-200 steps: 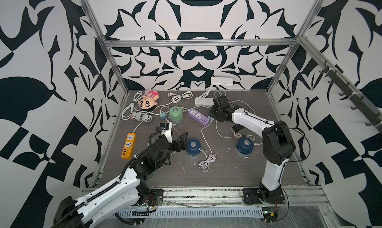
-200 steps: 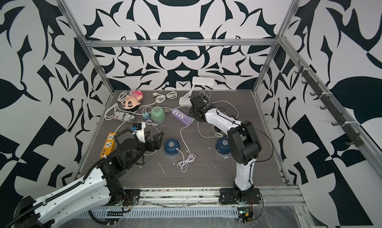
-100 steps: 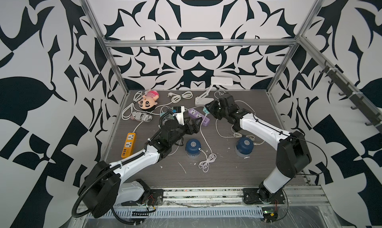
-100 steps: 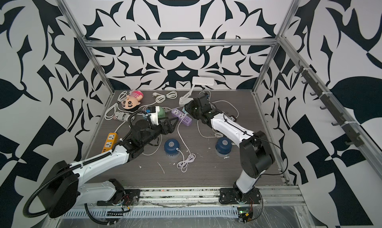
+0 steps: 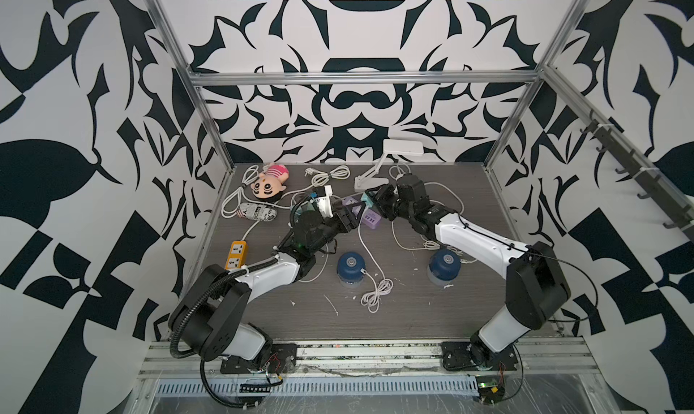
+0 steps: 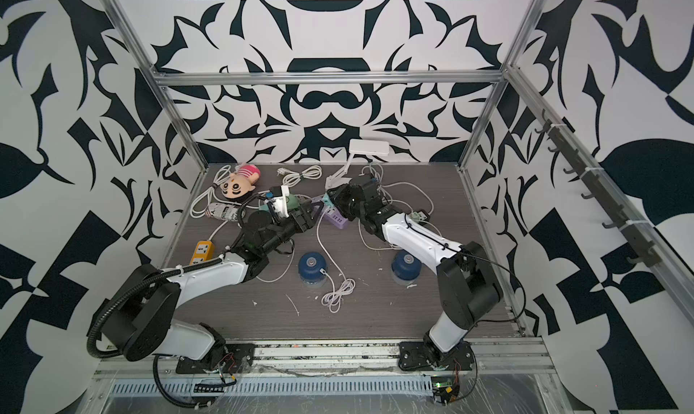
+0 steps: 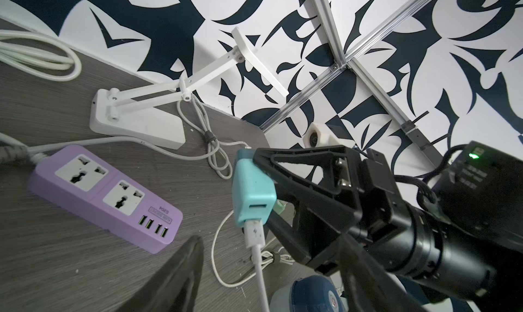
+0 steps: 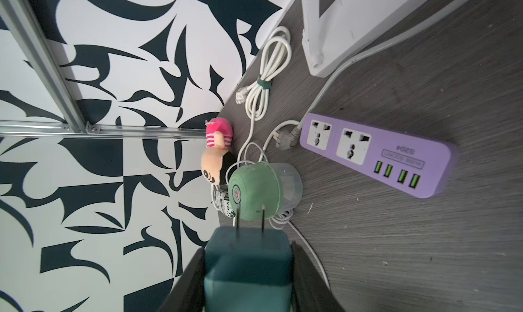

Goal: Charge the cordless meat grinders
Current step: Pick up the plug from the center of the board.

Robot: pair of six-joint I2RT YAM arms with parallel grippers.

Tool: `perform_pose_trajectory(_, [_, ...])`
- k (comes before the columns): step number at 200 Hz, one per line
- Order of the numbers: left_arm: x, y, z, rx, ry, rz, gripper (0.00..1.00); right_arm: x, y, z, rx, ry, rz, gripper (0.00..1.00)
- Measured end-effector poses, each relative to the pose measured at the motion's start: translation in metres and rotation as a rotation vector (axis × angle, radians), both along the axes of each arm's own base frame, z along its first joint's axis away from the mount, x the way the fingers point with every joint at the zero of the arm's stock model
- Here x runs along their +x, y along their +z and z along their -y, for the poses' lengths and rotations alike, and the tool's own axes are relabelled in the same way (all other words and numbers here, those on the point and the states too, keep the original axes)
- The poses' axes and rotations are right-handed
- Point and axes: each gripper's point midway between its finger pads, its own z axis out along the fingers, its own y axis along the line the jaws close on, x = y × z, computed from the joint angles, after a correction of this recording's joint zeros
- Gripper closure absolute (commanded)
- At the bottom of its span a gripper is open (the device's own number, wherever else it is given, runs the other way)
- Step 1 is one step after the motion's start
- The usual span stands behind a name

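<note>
the cordless meat grinders, dome-topped choppers with clear cups, don't look to be charging yet: two navy blue ones stand toward the front edge of the grey wood-grain table, the mint green one toward its back edge. the right gripper clenches a teal cube plug adapter carrying a white usb cable near the purple plastic power strip, whose sockets are empty. the left gripper hangs unclenched alongside.

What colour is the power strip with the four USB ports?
Purple; the power strip shows best in the right wrist view.

Left arm hides most of the mint grinder.
</note>
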Motion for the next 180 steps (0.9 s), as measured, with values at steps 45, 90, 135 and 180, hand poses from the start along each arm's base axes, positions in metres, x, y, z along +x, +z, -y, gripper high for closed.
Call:
perform_pose_trajectory(45, [0.006, -0.001, 0.000, 0.041, 0.017, -0.010, 0.32, -0.005, 0.007, -0.010, 0.033, 0.012, 0.009, 0.85])
perform_pose_trajectory(90, [0.008, -0.018, -0.002, 0.113, 0.036, -0.053, 0.39, -0.011, 0.009, -0.021, 0.043, 0.033, 0.014, 0.86])
perform_pose_trajectory(135, [0.012, -0.018, -0.005, 0.119, 0.061, -0.057, 0.47, -0.017, 0.009, -0.029, 0.035, 0.040, 0.018, 0.87])
perform_pose_trajectory(180, [0.021, -0.014, 0.000, 0.104, 0.069, -0.068, 0.56, -0.018, 0.013, -0.032, 0.028, 0.018, 0.041, 0.88])
